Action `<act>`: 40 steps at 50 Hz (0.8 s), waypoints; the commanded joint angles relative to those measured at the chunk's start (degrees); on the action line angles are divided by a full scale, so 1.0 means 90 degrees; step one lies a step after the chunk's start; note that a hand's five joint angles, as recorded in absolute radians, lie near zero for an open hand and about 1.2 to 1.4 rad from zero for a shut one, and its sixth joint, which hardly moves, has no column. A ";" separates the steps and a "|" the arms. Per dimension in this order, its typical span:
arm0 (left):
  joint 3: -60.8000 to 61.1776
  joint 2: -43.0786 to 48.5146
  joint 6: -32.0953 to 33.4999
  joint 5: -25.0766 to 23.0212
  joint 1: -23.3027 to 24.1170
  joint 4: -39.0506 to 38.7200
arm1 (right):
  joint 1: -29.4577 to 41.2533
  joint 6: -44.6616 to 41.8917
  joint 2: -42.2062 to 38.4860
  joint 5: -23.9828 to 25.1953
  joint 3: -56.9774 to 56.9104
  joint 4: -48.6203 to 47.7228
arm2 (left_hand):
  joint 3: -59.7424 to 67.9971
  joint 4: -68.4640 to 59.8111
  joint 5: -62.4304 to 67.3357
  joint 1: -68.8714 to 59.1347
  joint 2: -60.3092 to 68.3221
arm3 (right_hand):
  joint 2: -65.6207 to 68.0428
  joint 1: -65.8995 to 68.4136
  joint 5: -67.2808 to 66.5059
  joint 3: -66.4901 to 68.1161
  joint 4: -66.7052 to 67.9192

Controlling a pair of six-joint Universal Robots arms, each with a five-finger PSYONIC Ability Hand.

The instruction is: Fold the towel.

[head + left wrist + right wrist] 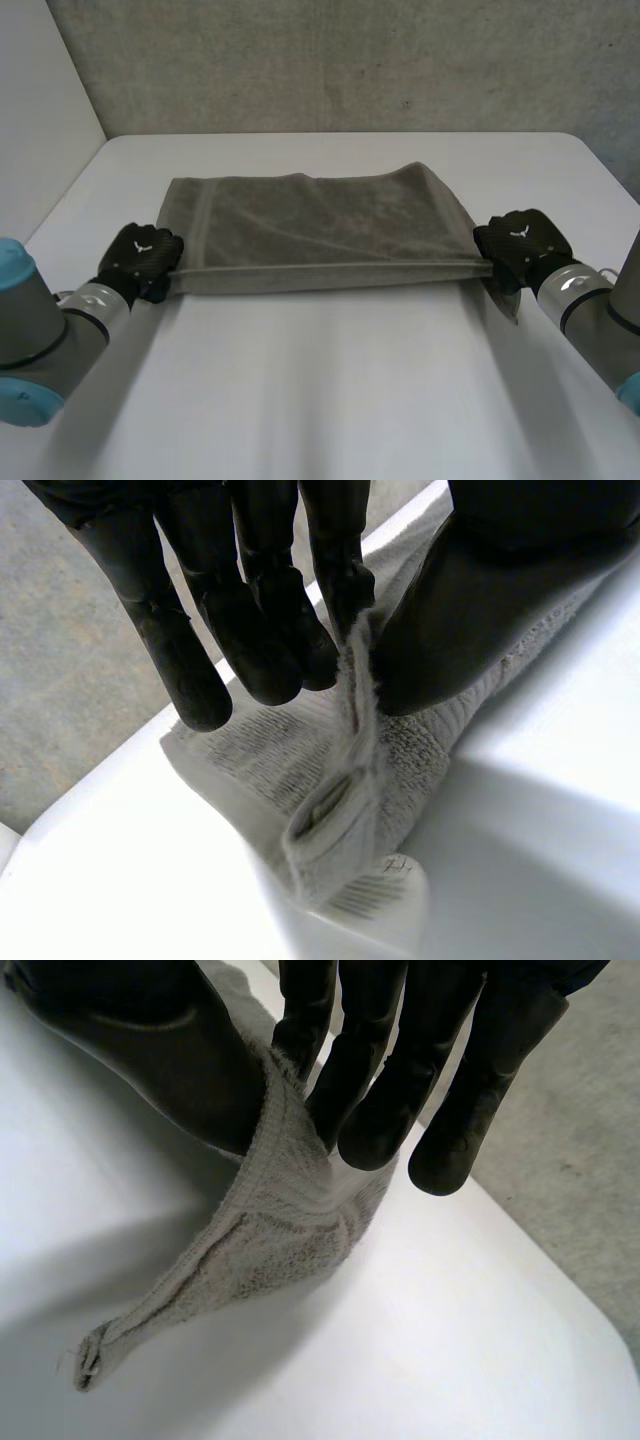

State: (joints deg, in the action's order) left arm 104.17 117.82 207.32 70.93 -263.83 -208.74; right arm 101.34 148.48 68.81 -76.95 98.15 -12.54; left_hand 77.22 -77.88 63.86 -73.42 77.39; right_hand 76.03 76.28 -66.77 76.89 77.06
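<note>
A grey-brown towel [320, 232] lies folded across the middle of the white table [330, 380], its near edge stretched taut between both hands. My left hand [143, 258] pinches the near left corner; in the left wrist view the towel [345, 780] is squeezed between thumb and fingers [265, 630]. My right hand [520, 245] pinches the near right corner. In the right wrist view the towel [270, 1230] is caught between thumb and fingers [375, 1090], and a loose corner hangs below the hand.
A grey wall [330, 60] rises behind the table's far edge. A pale wall panel [40, 90] stands at the left. Bare tabletop spreads in front of the towel toward me.
</note>
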 commanded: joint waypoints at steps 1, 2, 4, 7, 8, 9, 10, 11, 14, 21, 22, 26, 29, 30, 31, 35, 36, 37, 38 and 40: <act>0.0017 -0.1154 -0.0426 -0.0020 -0.0216 0.0566 | 0.0029 -0.0033 0.0664 0.0025 -0.0280 0.0425 | 0.0309 -0.0236 0.0682 -0.0731 0.0290 | 0.0441 0.0413 -0.0359 0.0346 0.0326; 0.0037 -0.1477 -0.0621 -0.0049 -0.0304 0.0625 | 0.0009 -0.0024 0.0801 0.0044 -0.0397 0.0601 | 0.0309 -0.0236 0.0682 -0.0731 0.0290 | 0.0441 0.0413 -0.0359 0.0346 0.0326; 0.0056 -0.1770 -0.0865 -0.0059 -0.0373 0.0693 | 0.0009 -0.0043 0.0918 0.0102 -0.0485 0.0796 | 0.0309 -0.0236 0.0682 -0.0731 0.0290 | 0.0441 0.0413 -0.0359 0.0346 0.0326; 0.0066 -0.2327 -0.1373 -0.0156 -0.0451 0.0888 | 0.0029 -0.0131 0.1259 0.0394 -0.0632 0.1410 | 0.0309 -0.0236 0.0682 -0.0731 0.0290 | 0.0441 0.0413 -0.0359 0.0346 0.0326; 0.0066 -0.2330 -0.1375 -0.0157 -0.0452 0.0889 | 0.0029 -0.0131 0.1261 0.0396 -0.0633 0.1413 | 0.0309 -0.0236 0.0682 -0.0731 0.0290 | 0.0441 0.0413 -0.0359 0.0346 0.0326; 0.0085 -0.2668 -0.1607 -0.0244 -0.0500 0.1034 | -0.0020 -0.0150 0.1474 0.0599 -0.0729 0.1790 | 0.0309 -0.0236 0.0682 -0.0731 0.0290 | 0.0441 0.0413 -0.0359 0.0346 0.0326; 0.0115 -0.2990 -0.1803 -0.0390 -0.0607 0.1180 | -0.0040 -0.0160 0.1669 0.0843 -0.0837 0.2181 | 0.0309 -0.0236 0.0682 -0.0731 0.0290 | 0.0441 0.0413 -0.0359 0.0346 0.0326; 0.0115 -0.2994 -0.1805 -0.0391 -0.0608 0.1182 | -0.0040 -0.0160 0.1671 0.0845 -0.0838 0.2185 | 0.0309 -0.0236 0.0682 -0.0731 0.0290 | 0.0441 0.0413 -0.0359 0.0346 0.0326; 0.0202 -0.3451 -0.2058 -0.0731 -0.0987 0.1386 | -0.0030 -0.0209 0.1876 0.1382 -0.1121 0.2995 | 0.0309 -0.0236 0.0682 -0.0731 0.0290 | 0.0441 0.0413 -0.0359 0.0346 0.0326; 0.0369 -0.3765 -0.2332 -0.1669 -0.1789 0.1465 | -0.0040 -0.1163 0.1624 0.1910 -0.2028 0.4546 | 0.0309 -0.0236 0.0682 -0.0731 0.0290 | 0.0441 0.0413 -0.0359 0.0346 0.0326; 0.0369 -0.3765 -0.2332 -0.1671 -0.1790 0.1465 | -0.0040 -0.1166 0.1623 0.1910 -0.2029 0.4548 | 0.0309 -0.0236 0.0682 -0.0731 0.0290 | 0.0441 0.0413 -0.0359 0.0346 0.0326; 0.0359 -0.3348 -0.2352 -0.1759 -0.1809 0.1377 | -0.0020 -0.2198 0.0708 0.1541 -0.2496 0.4996 | 0.0309 -0.0236 0.0682 -0.0731 0.0290 | 0.0441 0.0413 -0.0359 0.0346 0.0326; 0.0155 -0.2723 -0.2332 -0.1739 -0.1731 0.1329 | 0.0106 -0.2687 0.0122 0.1062 -0.2964 0.5046 | 0.0309 -0.0236 0.0682 -0.0731 0.0290 | 0.0441 0.0413 -0.0359 0.0346 0.0326; 0.0154 -0.2720 -0.2332 -0.1739 -0.1731 0.1328 | 0.0107 -0.2690 0.0119 0.1060 -0.2967 0.5046 | 0.0309 -0.0236 0.0682 -0.0731 0.0290 | 0.0441 0.0413 -0.0359 0.0346 0.0326; -0.0030 -0.2411 -0.2342 -0.1720 -0.1721 0.1299 | 0.0223 -0.2864 -0.0191 0.0799 -0.3199 0.4998 | 0.0309 -0.0236 0.0682 -0.0731 0.0290 | 0.0441 0.0413 -0.0359 0.0346 0.0326; -0.0478 -0.1786 -0.2362 -0.1700 -0.1595 0.1348 | 0.0497 -0.2904 -0.0973 0.0338 -0.3805 0.4686 | 0.0309 -0.0236 0.0682 -0.0731 0.0290 | 0.0441 0.0413 -0.0359 0.0346 0.0326; -0.0703 -0.1493 -0.2362 -0.1671 -0.1440 0.1328 | 0.0497 -0.2904 -0.0975 0.0337 -0.3806 0.4685 | 0.0309 -0.0236 0.0682 -0.0731 0.0290 | 0.0441 0.0413 -0.0359 0.0346 0.0326; -0.0705 -0.1490 -0.2362 -0.1671 -0.1438 0.1328 | 0.0536 -0.2904 -0.1120 0.0328 -0.3874 0.4482 | 0.0309 -0.0236 0.0682 -0.0731 0.0290 | 0.0441 0.0413 -0.0359 0.0346 0.0326; -0.0908 -0.1277 -0.2362 -0.1584 -0.1341 0.1328 | 0.0575 -0.2895 -0.1209 0.0356 -0.3914 0.4199 | 0.0309 -0.0236 0.0682 -0.0731 0.0290 | 0.0441 0.0413 -0.0359 0.0346 0.0326; -0.1106 -0.1060 -0.2362 -0.1446 -0.1253 0.1338 | 0.0624 -0.2895 -0.1268 0.0386 -0.3885 0.3858 | 0.0309 -0.0236 0.0682 -0.0731 0.0290 | 0.0441 0.0413 -0.0359 0.0346 0.0326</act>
State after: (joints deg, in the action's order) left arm 100.42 100.87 186.12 55.72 -277.98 -196.85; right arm 105.13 122.01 61.67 -72.62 65.26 30.19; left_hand 77.37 -78.13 66.08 -73.96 77.44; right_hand 76.03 76.29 -67.77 77.08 77.14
